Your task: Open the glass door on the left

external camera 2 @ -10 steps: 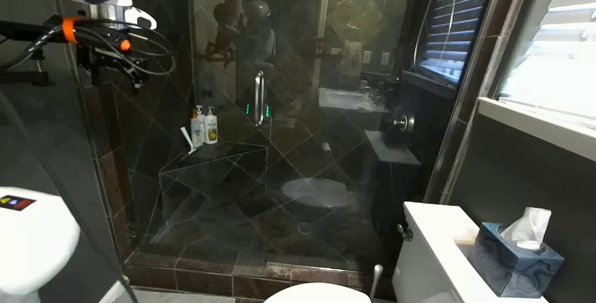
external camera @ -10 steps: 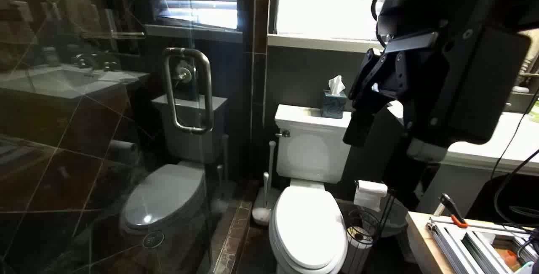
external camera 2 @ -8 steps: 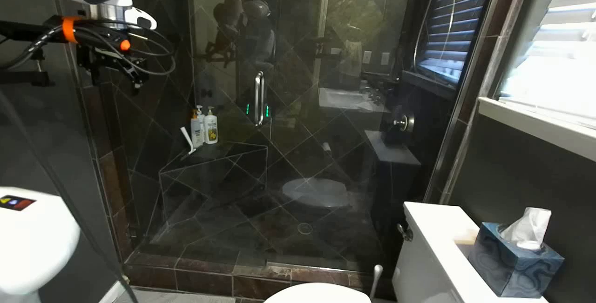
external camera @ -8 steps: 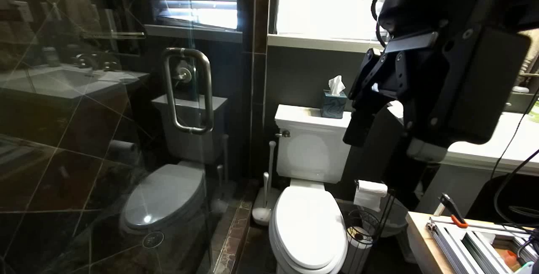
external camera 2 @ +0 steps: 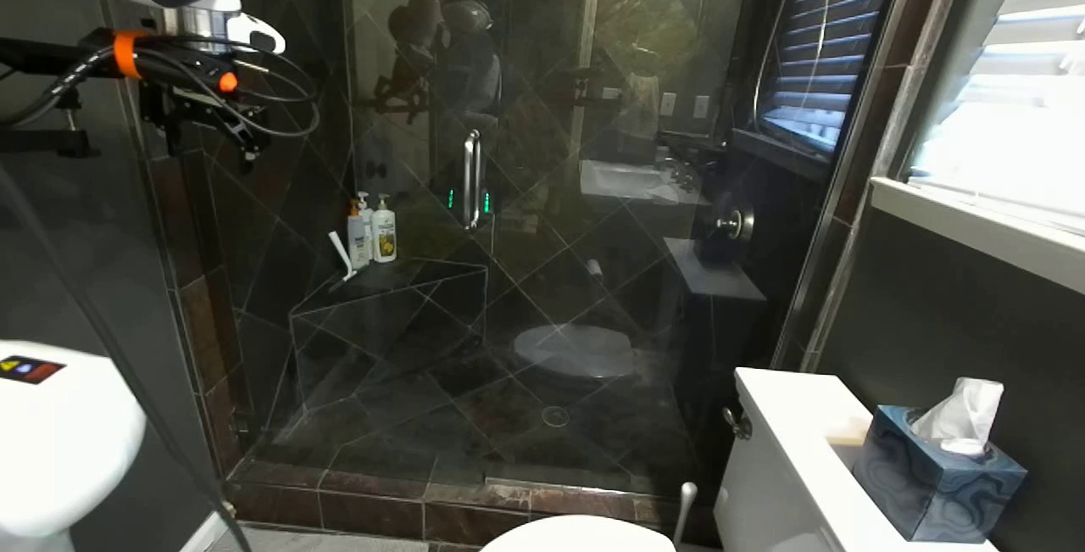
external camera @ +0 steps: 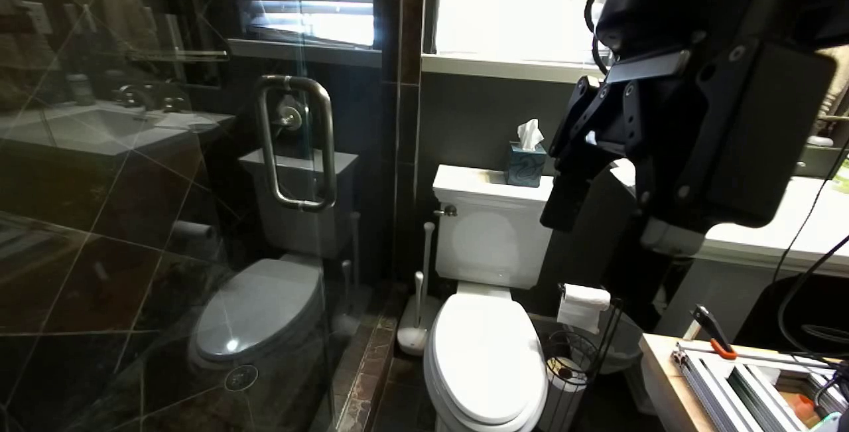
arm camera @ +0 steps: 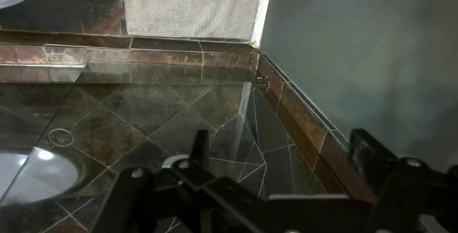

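The clear glass door point(external camera: 152, 273) fills the near side of an exterior view and carries faint reflections. It also shows in an exterior view point(external camera 2: 407, 331), where it appears shut. Its chrome loop handle point(external camera: 327, 143) stands upright and also shows in an exterior view point(external camera 2: 470, 183). My black gripper point(external camera: 597, 243) hangs well apart from the handle, with nothing between its fingers. It also shows in an exterior view point(external camera 2: 210, 149), beside and higher than the bottles. In the wrist view the gripper point(arm camera: 286, 147) has its fingers wide apart. The handle is not visible there.
A toilet point(external camera: 487, 352) stands beside the tiled shower curb point(external camera: 371, 365). A tissue box point(external camera: 526, 163) sits on its tank. A wire paper stand point(external camera: 574, 352) and a wooden table point(external camera: 670, 379) are nearby. Bottles point(external camera 2: 384, 234) stand on the shower bench. A grey wall point(arm camera: 357, 47) borders the right.
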Robot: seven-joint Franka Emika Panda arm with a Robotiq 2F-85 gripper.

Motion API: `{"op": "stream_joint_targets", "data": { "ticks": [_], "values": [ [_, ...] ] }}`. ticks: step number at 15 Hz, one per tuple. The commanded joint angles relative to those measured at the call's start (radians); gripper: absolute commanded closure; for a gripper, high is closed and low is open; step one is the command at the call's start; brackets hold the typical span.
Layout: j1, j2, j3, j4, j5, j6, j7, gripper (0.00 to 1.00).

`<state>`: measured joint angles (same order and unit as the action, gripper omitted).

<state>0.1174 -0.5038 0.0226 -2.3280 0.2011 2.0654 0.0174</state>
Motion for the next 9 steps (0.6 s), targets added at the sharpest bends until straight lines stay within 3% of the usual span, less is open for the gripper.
{"op": "stream_joint_targets", "data": {
  "ticks": [1,9],
  "values": [
    [-0.024,0.018,0.006,0.009,0.000,0.044,0.007,0.00],
    [-0.207,0.198,-0.077,0.234,-0.148,-0.033,0.092,0.00]
  ]
}}
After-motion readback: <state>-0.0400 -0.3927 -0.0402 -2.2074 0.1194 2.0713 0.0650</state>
